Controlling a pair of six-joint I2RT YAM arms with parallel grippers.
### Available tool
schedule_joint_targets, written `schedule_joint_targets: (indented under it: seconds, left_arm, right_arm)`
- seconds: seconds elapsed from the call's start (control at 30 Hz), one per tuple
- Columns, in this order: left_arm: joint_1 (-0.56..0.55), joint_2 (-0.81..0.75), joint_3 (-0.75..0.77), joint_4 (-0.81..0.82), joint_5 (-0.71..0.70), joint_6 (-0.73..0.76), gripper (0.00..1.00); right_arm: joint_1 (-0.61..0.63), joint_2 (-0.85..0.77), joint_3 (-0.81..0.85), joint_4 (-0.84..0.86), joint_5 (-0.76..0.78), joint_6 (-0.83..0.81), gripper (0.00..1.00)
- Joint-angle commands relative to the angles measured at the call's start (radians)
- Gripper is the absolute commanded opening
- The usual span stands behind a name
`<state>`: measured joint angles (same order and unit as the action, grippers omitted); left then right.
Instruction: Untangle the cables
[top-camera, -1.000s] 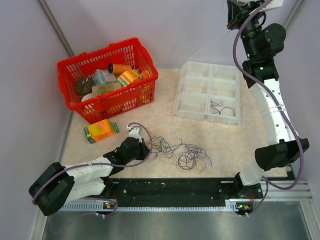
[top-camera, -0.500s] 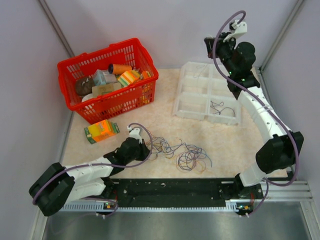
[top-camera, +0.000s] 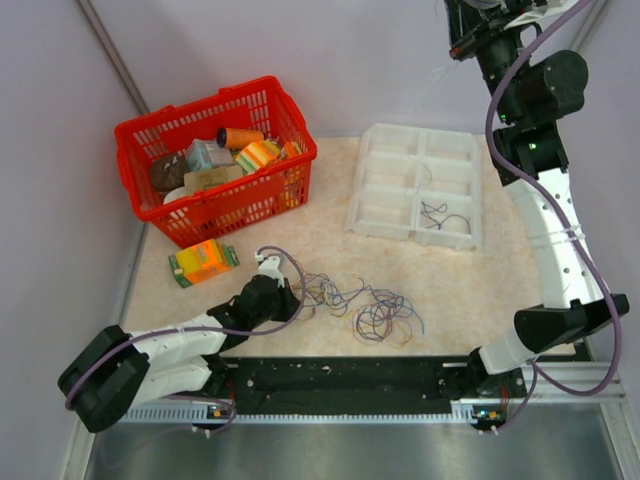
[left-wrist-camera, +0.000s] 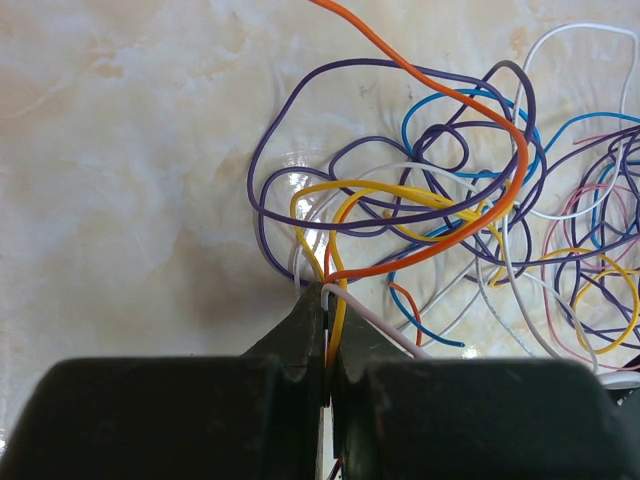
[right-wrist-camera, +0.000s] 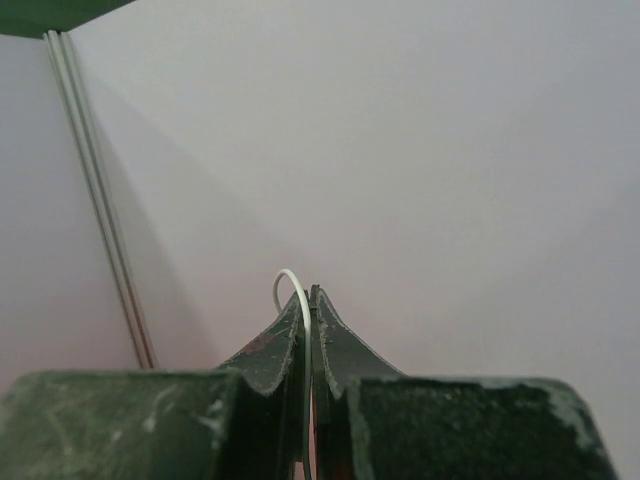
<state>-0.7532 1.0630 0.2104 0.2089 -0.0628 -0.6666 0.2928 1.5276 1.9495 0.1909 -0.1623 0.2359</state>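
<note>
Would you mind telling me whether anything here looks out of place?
The right gripper hangs high by the back wall, shut on a thin white wire, far from the cables that the left gripper pinches.

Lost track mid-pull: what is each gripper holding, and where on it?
Left gripper pinches a yellow cable at the near end of its loop. Right gripper, raised high, pinches a white cable, a small loop showing above its tips.
</note>
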Motion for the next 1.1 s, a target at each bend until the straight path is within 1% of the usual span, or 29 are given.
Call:
schedule_joint_targets:
  seconds: [0.0,0.23,0.4,0.63,0.9,1.07]
  left_arm:
    - [0.002,-0.011,-0.008,0.023,0.011,0.015,0.0]
    - [0.002,-0.024,-0.016,0.026,0.009,0.013,0.0]
    - [0.002,-0.026,-0.016,0.026,0.011,0.015,0.0]
    - [0.002,-0.011,-0.011,0.032,0.014,0.018,0.0]
    - [0.002,-0.015,-0.011,0.029,0.015,0.021,0.0]
    - [0.002,-0.038,-0.02,0.026,0.012,0.016,0.0]
  right_arm:
    - [0.008,0.016,0.039,0.022,-0.029,0.005,0.0]
    - [0.009,0.062,-0.006,0.051,-0.045,0.031,0.0]
    - [0.012,0.054,-0.113,0.1,-0.043,0.054,0.0]
    - [0.035,-0.009,-0.334,0.15,-0.043,0.088,0.0]
    - [0.058,-0.046,-0.452,0.151,-0.037,0.092,0.0]
    - [0.058,-0.072,-0.569,0.147,-0.008,0.111,0.0]
